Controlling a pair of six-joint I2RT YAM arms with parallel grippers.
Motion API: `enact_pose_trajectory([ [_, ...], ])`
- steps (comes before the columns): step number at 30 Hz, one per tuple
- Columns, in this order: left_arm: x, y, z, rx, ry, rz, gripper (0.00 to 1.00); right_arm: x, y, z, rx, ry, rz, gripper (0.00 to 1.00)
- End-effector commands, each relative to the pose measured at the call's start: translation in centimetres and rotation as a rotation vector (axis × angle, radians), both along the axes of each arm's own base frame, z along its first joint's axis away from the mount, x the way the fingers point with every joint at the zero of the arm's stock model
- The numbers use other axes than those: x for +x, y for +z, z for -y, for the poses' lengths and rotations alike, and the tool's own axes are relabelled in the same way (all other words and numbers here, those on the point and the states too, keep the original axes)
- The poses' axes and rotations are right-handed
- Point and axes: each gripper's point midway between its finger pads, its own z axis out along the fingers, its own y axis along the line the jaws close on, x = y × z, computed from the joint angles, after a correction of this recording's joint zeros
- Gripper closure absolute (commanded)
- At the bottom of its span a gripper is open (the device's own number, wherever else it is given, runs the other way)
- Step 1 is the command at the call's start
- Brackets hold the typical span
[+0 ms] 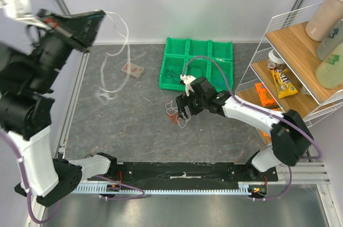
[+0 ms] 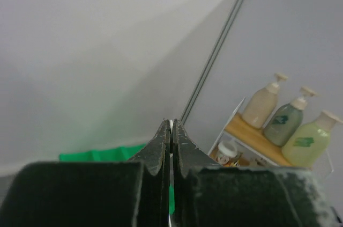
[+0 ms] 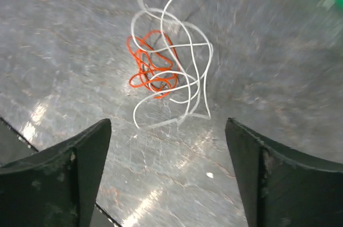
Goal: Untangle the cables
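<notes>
My left gripper (image 1: pixel 101 16) is raised high at the back left and is shut on a white cable (image 1: pixel 124 42). This cable hangs in loops, and its lower end is in the air above the table. In the left wrist view the jaws (image 2: pixel 171 126) are pressed together with a sliver of white cable between them. A tangle of white and red-orange cables (image 3: pixel 161 71) lies on the table. My right gripper (image 3: pixel 167 125) is open and empty just above and short of it. From above, the right gripper (image 1: pixel 184 112) hovers over that tangle (image 1: pixel 176 119).
A green compartment tray (image 1: pixel 222 50) sits behind the right gripper, with a thin dark wire (image 1: pixel 170 71) in its left compartment. A small packet (image 1: pixel 132 70) lies near the hanging cable. A wire shelf (image 1: pixel 292 34) with bottles and snacks stands at the right.
</notes>
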Motion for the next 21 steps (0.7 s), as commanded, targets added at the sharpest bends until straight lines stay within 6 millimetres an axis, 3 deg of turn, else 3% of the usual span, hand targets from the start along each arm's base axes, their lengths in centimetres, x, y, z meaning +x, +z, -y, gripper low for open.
enact_pose_trajectory([
  [1, 5.2, -8.1, 1.1, 0.075, 0.043, -0.291, 0.98, 1.4, 11.6, -0.1, 0.076, 0.072, 0.243, 0.02],
  [4, 6.3, -12.1, 1.8, 0.101, 0.029, -0.414, 0.98, 2.6, 18.7, -0.6, 0.188, 0.028, 0.350, 0.02],
  [7, 6.8, -15.6, 2.8, 0.122, -0.011, -0.513, 0.98, 2.7, 25.7, -2.9, 0.376, 0.062, 0.441, 0.02],
  [13, 6.8, -17.9, 3.4, 0.111, -0.042, -0.599, 0.98, 2.6, 34.6, -6.1, 0.697, 0.085, 0.513, 0.04],
  [15, 6.9, -18.5, 3.5, 0.093, -0.042, -0.631, 0.98, 2.6, 36.1, -7.1, 0.757, 0.092, 0.541, 0.07],
  [19, 7.0, -19.0, 4.4, 0.068, -0.088, -0.672, 0.98, 2.9, 35.8, -9.3, 0.774, 0.071, 0.509, 0.25],
  [21, 6.9, -18.7, 4.6, 0.064, -0.103, -0.669, 0.98, 2.9, 35.7, -9.7, 0.773, 0.048, 0.519, 0.26],
])
